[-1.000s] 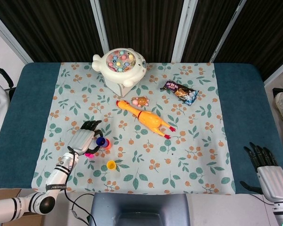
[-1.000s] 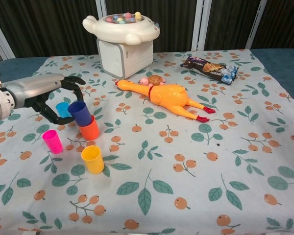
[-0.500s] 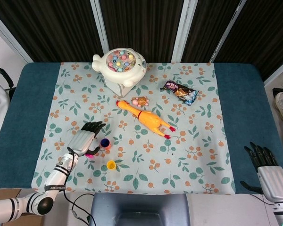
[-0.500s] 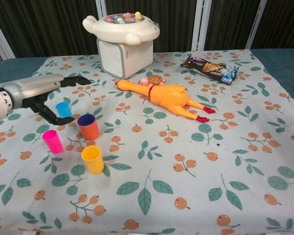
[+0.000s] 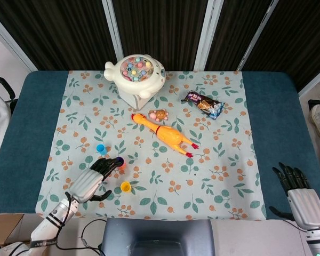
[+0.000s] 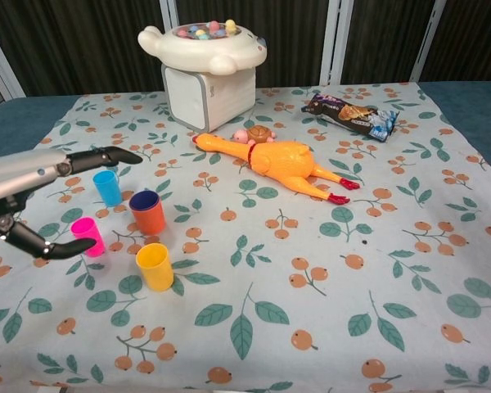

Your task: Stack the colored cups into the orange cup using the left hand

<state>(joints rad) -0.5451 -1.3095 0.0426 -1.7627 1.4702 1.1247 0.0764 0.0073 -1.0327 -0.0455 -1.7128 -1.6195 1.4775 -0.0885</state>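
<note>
The orange cup (image 6: 149, 214) stands upright on the floral cloth (image 6: 311, 286) with a dark blue cup (image 6: 144, 199) nested inside it. The left hand (image 6: 33, 184) hovers just to its left, fingers (image 6: 106, 154) spread wide and holding nothing, thumb reaching below toward the pink cup (image 6: 87, 236). The pink cup stands upright beside the thumb tip; whether they touch cannot be told. A light blue cup (image 6: 108, 187) stands just under the outstretched fingers, and a yellow cup (image 6: 155, 266) stands nearer the front edge. The cloth covers a blue table (image 5: 277, 122) backed by dark curtain panels. Farther back lie a rubber chicken (image 6: 274, 160), a white toy (image 6: 203, 61) studded with coloured pegs, and a snack packet (image 6: 349, 115). The head view alone shows the right hand (image 5: 298, 194) at the table's near right corner, fingers straight and apart, empty; from above, the left hand hides the pink cup. The chest view shows the cups' sides clearly.
</note>
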